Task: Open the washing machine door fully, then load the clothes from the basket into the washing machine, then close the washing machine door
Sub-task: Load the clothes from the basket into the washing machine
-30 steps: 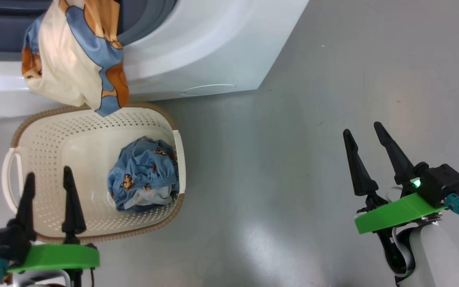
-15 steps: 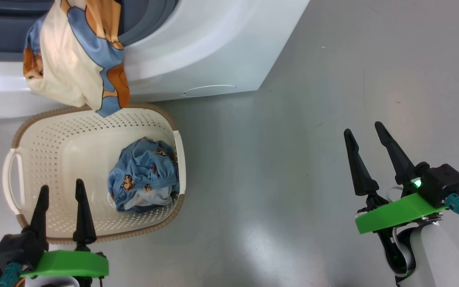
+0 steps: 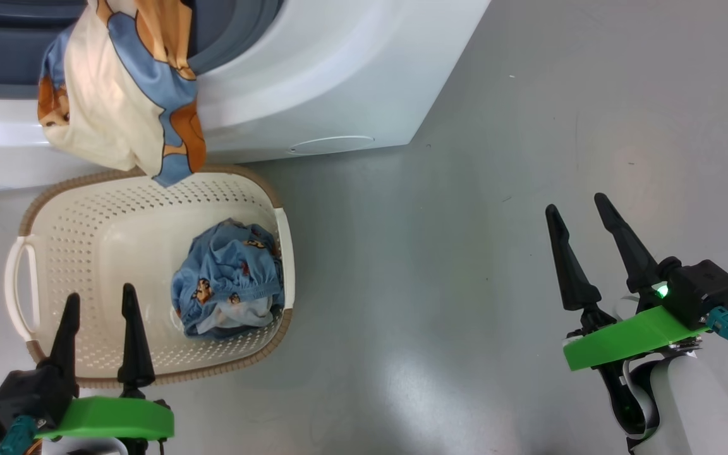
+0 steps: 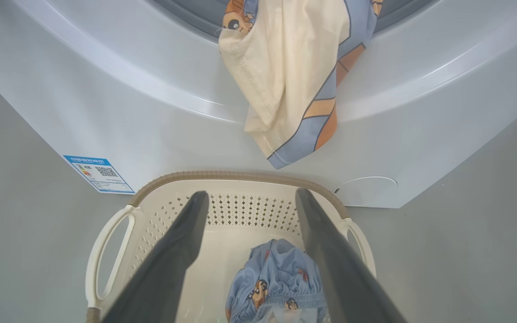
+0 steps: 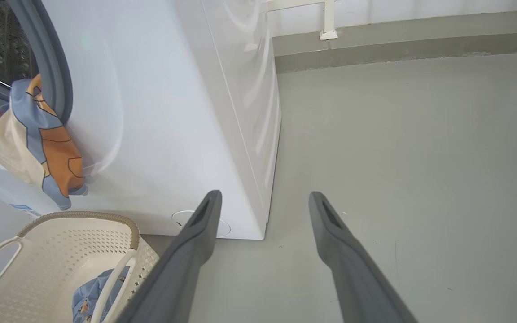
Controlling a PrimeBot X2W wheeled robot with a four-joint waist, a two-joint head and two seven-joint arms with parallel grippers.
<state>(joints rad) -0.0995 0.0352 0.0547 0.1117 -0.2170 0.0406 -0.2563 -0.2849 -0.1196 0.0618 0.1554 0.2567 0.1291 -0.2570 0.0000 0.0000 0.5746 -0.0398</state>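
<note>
Cream garment (image 3: 105,107) hangs from the washing machine (image 3: 339,69) (half in); blue garment (image 3: 228,284) waits in the basket (image 3: 86,208); left gripper (image 3: 100,292), right gripper (image 3: 575,203) spread, empty.

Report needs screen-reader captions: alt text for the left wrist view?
The open left gripper points over a cream basket holding a blue bear-print garment. Beyond, a cream, blue and orange garment hangs out of the white washing machine, down its front; a blue label sticker sits lower left.

the washing machine (image 3: 313,82) drum is cut off by the top edge.
</note>
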